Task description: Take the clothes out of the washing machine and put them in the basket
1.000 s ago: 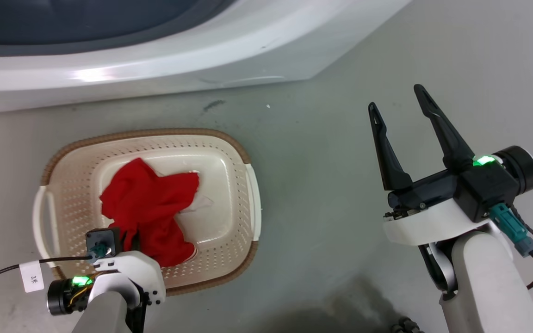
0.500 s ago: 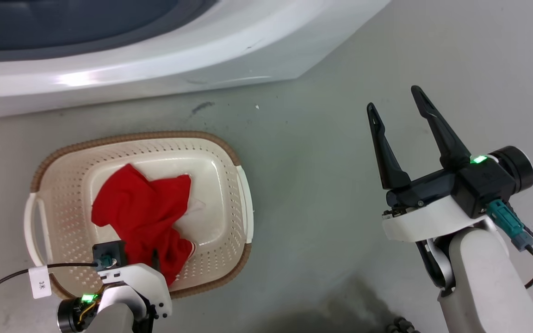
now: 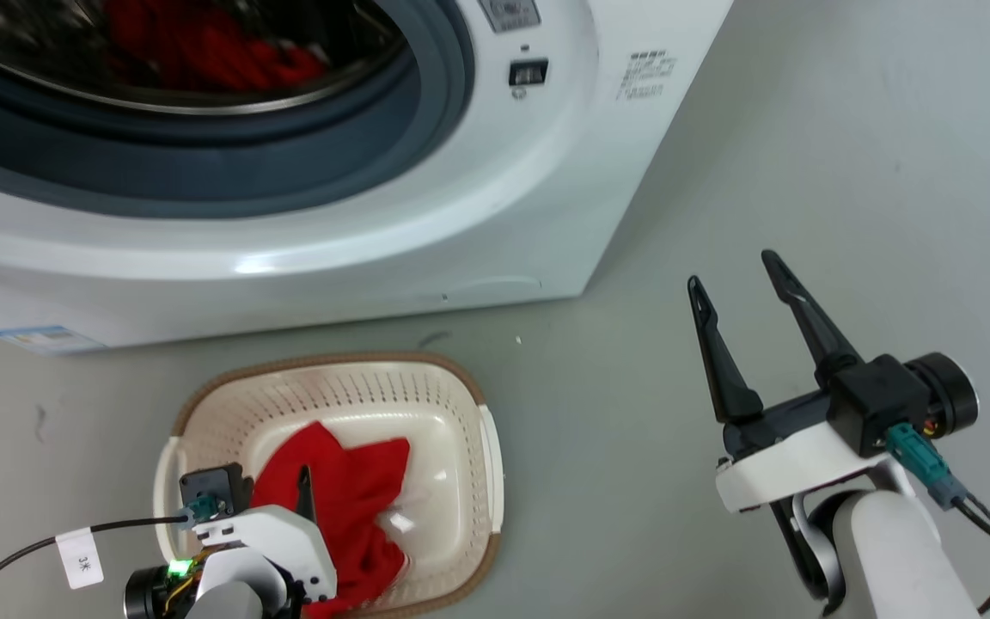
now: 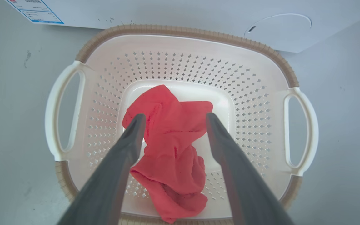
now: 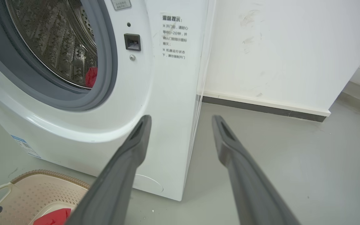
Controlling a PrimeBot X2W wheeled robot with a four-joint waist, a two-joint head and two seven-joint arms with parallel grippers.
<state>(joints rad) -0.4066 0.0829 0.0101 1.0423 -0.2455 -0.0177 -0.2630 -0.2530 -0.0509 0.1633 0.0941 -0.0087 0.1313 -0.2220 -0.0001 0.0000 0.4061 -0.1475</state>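
Left gripper [image 4: 174, 116]: pointing down over the basket [image 4: 183, 30], fingers spread, gripping nothing.
Right gripper [image 3: 731, 269]: hovering at right, fingers apart, empty.
Clothes [image 4: 170, 150]: red heap lying in basket; more lying in the washing machine [image 3: 546, 172], behind the basket.

A white tag [image 3: 80, 559] on a black cable [image 3: 134, 523] reads "3米"; the washing machine [image 5: 167, 103] notice [image 5: 173, 18] seems headed "温馨提示" (smaller lines blurred).

arms [image 3: 890, 550]: glossy white shells | right gripper [image 3: 730, 268]: two long tapered black fingers [image 3: 716, 357], black wrist block [image 3: 869, 400], teal plug [image 3: 916, 456], dark cable [image 3: 980, 520] | left gripper [image 4: 174, 116]: green light [image 3: 175, 568], white cable tag [image 3: 79, 558]
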